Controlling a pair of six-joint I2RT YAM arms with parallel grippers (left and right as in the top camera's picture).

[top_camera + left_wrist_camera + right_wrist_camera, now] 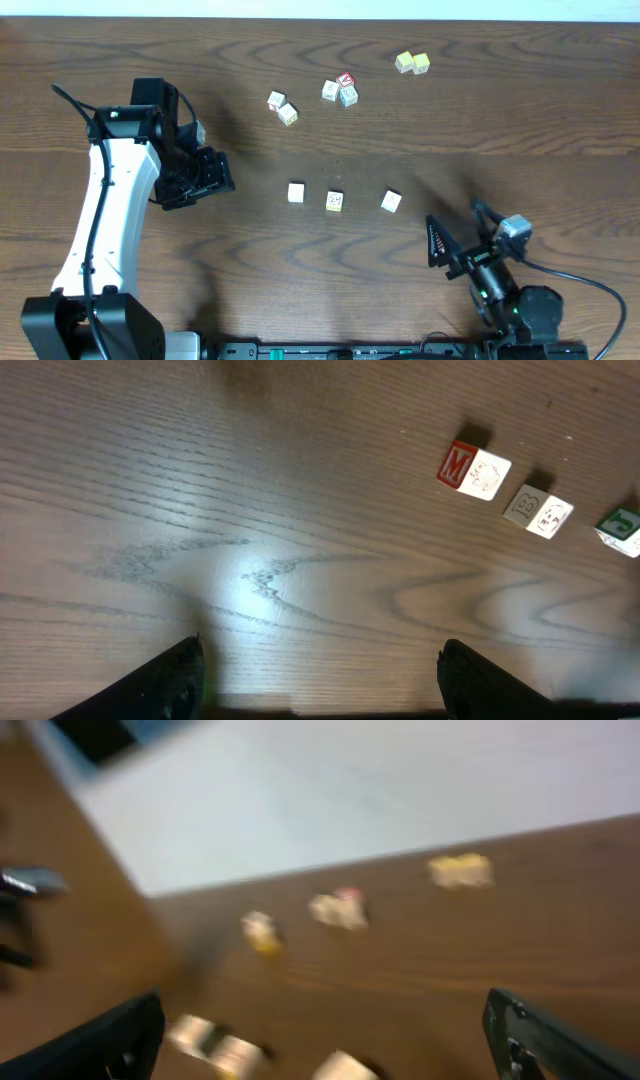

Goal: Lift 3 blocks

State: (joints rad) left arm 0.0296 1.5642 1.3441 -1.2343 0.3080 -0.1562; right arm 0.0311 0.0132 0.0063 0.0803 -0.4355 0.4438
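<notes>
Brown wood-grain tabletop (120, 40) carries everything. None of the 3 blocks is off it.

Landmark: the yellowish-tinted whitish wooden alphabet cube (334, 201), middle of the row.
- Just left of it sits a plain whitish wooden alphabet cube (296, 192).
- To its right, a little further off, is a third whitish wooden cube (391, 201), turned slightly askew.
- All 3 lie flat on the wood, apart from one another, and nothing touches them.

Left gripper (222, 175): well to the left of the landmark cube, claw spread wide and holding nothing. Its wrist view shows only bare wood between the fingers (170, 685).

Right gripper (432, 242): right of the landmark cube, past the third cube and nearer the robot's side. Its claw is also spread wide and empty. Its wrist view is blurred.

Progress, as we judge it: 0 of 3 lifted, 3 left. Neither claw stands over a block, so an approach comes first.

On the far side of the landmark cube, and not ours:
- a whitish pair of cubes (282, 107)
- a cluster with a red-topped cube (341, 89)
- a pale yellow pair of cubes (411, 63)

Containers: we see none in any view, so no contents to note.
</notes>
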